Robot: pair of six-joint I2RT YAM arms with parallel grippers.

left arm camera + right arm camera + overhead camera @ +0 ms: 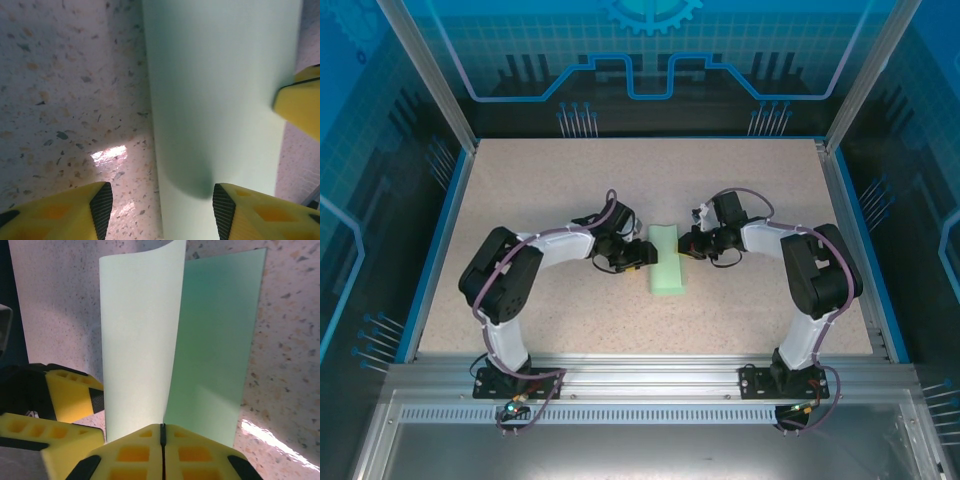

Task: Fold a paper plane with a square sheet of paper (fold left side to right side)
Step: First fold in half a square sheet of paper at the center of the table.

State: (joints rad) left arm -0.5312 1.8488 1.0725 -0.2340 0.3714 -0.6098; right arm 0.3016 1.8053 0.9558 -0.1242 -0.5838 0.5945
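The square sheet of paper (666,260) is pale mint green and lies folded over into a narrow upright rectangle at the table's middle. No paper plane is in view. My right gripper (162,432) is shut on the sheet's right edge. The upper flap (140,340) curls up above the darker lower layer (215,350). In the top view the right gripper (688,243) sits at the paper's right side. My left gripper (162,212) stands open astride the folded left edge of the sheet (215,100). One fingertip (102,210) is over bare table and the other is over the paper. From above, the left gripper (642,252) touches the strip's left side.
The speckled beige table (570,180) spreads out all round the paper, with a blue rim and metal frame posts at its sides. A yellow finger of the right gripper (300,105) shows at the right edge of the left wrist view.
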